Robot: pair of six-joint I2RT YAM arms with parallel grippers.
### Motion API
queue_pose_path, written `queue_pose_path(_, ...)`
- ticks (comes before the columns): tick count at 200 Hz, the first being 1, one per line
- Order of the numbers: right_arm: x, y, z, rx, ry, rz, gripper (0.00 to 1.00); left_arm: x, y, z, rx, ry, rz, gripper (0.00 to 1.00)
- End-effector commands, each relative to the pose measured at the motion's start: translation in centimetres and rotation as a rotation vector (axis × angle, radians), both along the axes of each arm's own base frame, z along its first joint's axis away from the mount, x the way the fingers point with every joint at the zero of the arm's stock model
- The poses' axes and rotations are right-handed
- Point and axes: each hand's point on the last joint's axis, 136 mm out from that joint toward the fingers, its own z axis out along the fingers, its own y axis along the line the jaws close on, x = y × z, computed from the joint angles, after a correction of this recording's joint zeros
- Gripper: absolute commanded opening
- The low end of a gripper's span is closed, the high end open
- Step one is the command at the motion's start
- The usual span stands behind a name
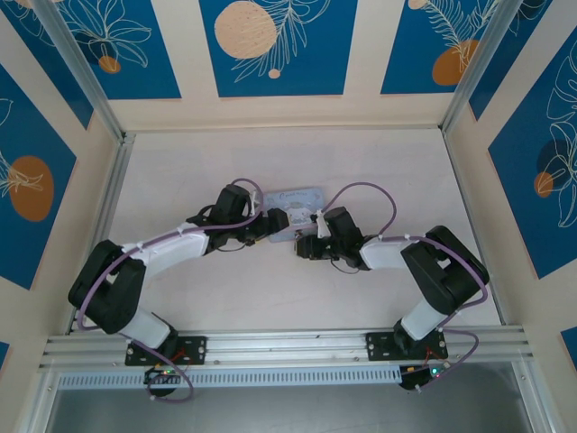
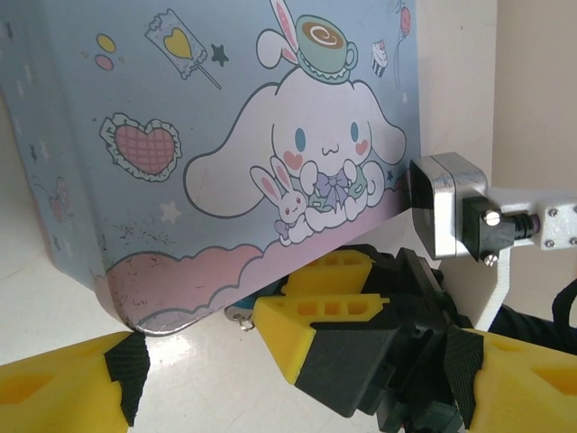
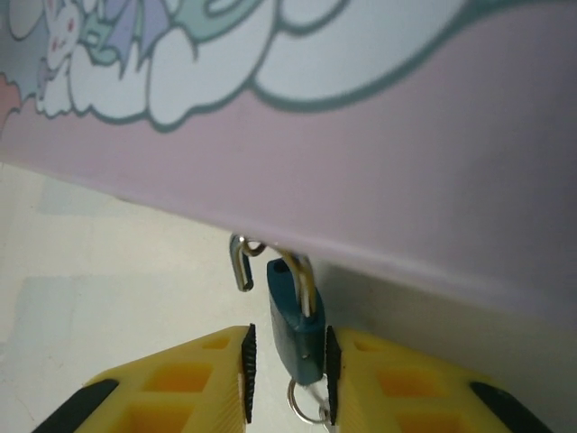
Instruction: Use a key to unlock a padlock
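My right gripper (image 3: 288,372) has the padlock (image 3: 293,316) between its fingers, a little gap on one side, on the pale table (image 3: 108,253). My left gripper (image 2: 293,374) is spread wide. Blue flowery walls (image 1: 270,45) stand beyond us.

The top external camera is looking down from above and behind both arms, far off, taking in the whole table (image 1: 180,167). The left wrist camera is looking out between the wide-set jaws of the left gripper (image 2: 293,383), close to the tin (image 2: 135,207), with the right gripper (image 2: 279,299) sitting between those jaws. The right wrist camera is peering past its own pads (image 3: 245,365), very near the padlock (image 3: 296,325) between them. All three views are sharing the tin.
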Motion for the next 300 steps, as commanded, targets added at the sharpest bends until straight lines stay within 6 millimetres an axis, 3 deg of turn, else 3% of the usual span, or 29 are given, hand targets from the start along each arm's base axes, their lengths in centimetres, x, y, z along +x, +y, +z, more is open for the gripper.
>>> queue_pose_path(1, -0.5, 0.2, -0.8, -0.014, 0.025, 0.008, 0.29, 1.1, -0.2, 1.0, -0.028, -0.018, 0.007, 0.86)
queue_pose_path(30, -0.7, -0.1, -1.3, -0.028, 0.032, -0.011, 0.21, 1.3, 0.1, 0.9, -0.024, -0.017, 0.015, 0.86)
queue_pose_path(49, -0.7, -0.4, -1.5, -0.038, 0.042, -0.024, 0.10, 1.7, 0.4, 0.8, -0.009, -0.022, 0.017, 0.86)
queue_pose_path(97, -0.9, -1.1, -1.4, -0.029, 0.059, -0.062, 0.04, 2.3, 1.5, 0.0, 0.092, -0.035, 0.009, 0.86)
queue_pose_path(123, -1.5, -1.6, -0.9, -0.009, 0.064, -0.083, 0.13, 2.4, 1.9, 0.1, 0.125, -0.047, 0.002, 0.87)
queue_pose_path(147, -1.9, -2.0, -0.3, 0.017, 0.058, -0.112, 0.35, 2.7, 2.3, 0.2, 0.147, -0.061, 0.002, 0.87)
queue_pose_path(169, -2.0, -2.2, 0.0, 0.049, 0.065, -0.154, 0.43, 3.3, 2.5, 0.1, 0.175, -0.072, -0.004, 0.87)
queue_pose_path(231, -1.0, -0.9, -0.1, 0.070, 0.033, -0.262, 0.46, 5.2, 3.1, 0.3, 0.246, -0.113, 0.000, 0.88)
queue_pose_path(300, 0.2, 0.6, -2.4, 0.007, 0.026, -0.340, 0.47, 6.0, 3.0, -0.4, 0.232, -0.095, 0.014, 0.88)
